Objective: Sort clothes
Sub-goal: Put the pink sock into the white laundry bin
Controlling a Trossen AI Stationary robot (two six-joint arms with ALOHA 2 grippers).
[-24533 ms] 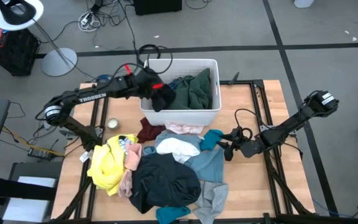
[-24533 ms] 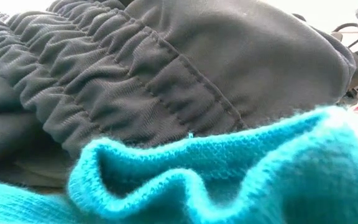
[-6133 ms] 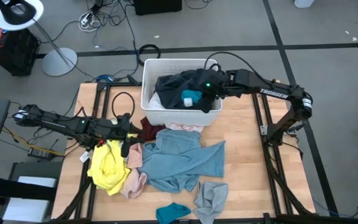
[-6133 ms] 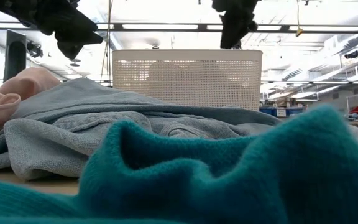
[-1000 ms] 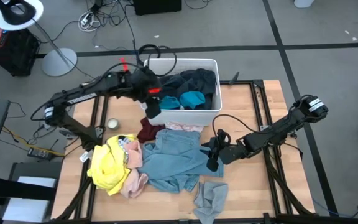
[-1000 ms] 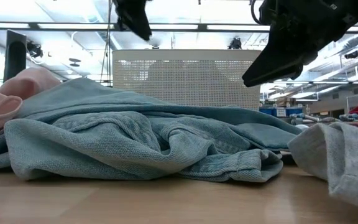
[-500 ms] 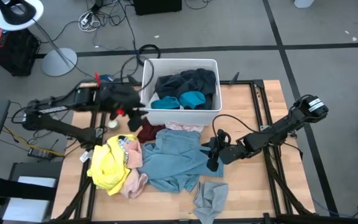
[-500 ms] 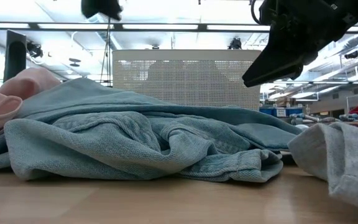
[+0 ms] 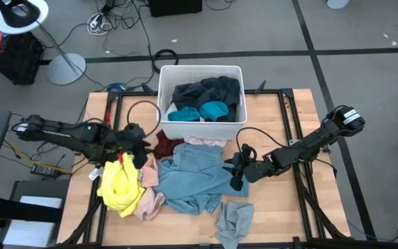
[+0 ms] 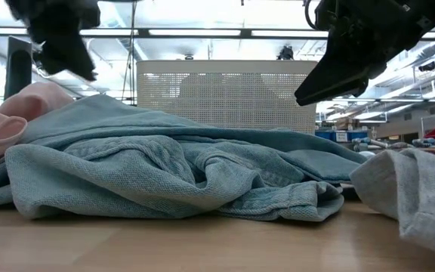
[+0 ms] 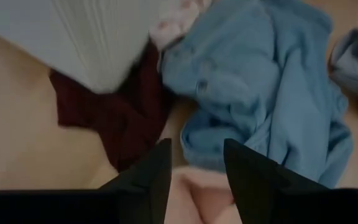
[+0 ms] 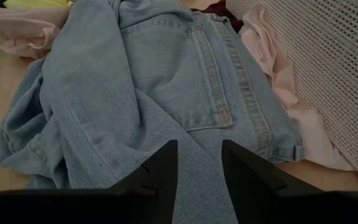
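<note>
Left gripper (image 9: pixel 135 153) swung from bin (image 9: pixel 163 104) — jaws open, empty, over pink garment (image 11: pixel 204 190).

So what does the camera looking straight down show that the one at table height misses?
Only the high view shows inside the white bin, where dark clothes and teal ones lie, plus the yellow garment and maroon one on the table.

Only the low view shows the ceiling lights in the room behind.

Both show the light blue jeans, the grey garment, a pink piece, the left gripper and the right gripper, both open and holding nothing.
</note>
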